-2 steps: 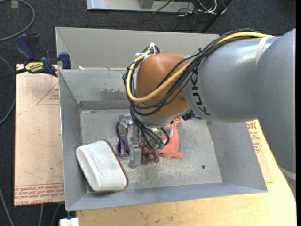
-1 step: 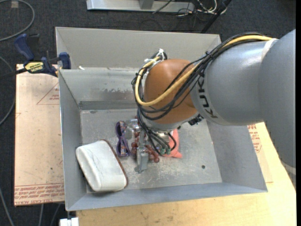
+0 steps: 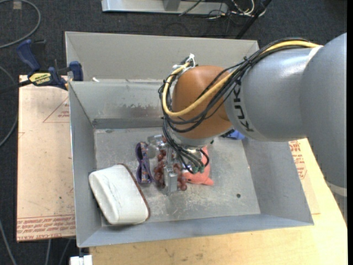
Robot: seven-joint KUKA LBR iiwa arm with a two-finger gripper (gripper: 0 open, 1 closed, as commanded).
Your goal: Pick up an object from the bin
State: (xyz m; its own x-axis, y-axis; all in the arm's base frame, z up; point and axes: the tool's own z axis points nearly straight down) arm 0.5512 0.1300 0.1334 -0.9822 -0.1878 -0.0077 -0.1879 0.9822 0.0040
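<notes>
Though sideways, "KUKA" lettering (image 3: 239,108) on arm (image 3: 292,93).

Lighting: diffuse, overhead, moderately bright.
Shadows: soft patch beneath the arm (image 3: 292,93) over the middle of the bin (image 3: 81,142) floor; thin dark edge beside the white padded case (image 3: 117,195).
Glare: mild sheen on the orange wrist cover (image 3: 193,95); pale highlight along the arm's grey shell.
Surround: dark carpet (image 3: 55,21), dim.
</notes>
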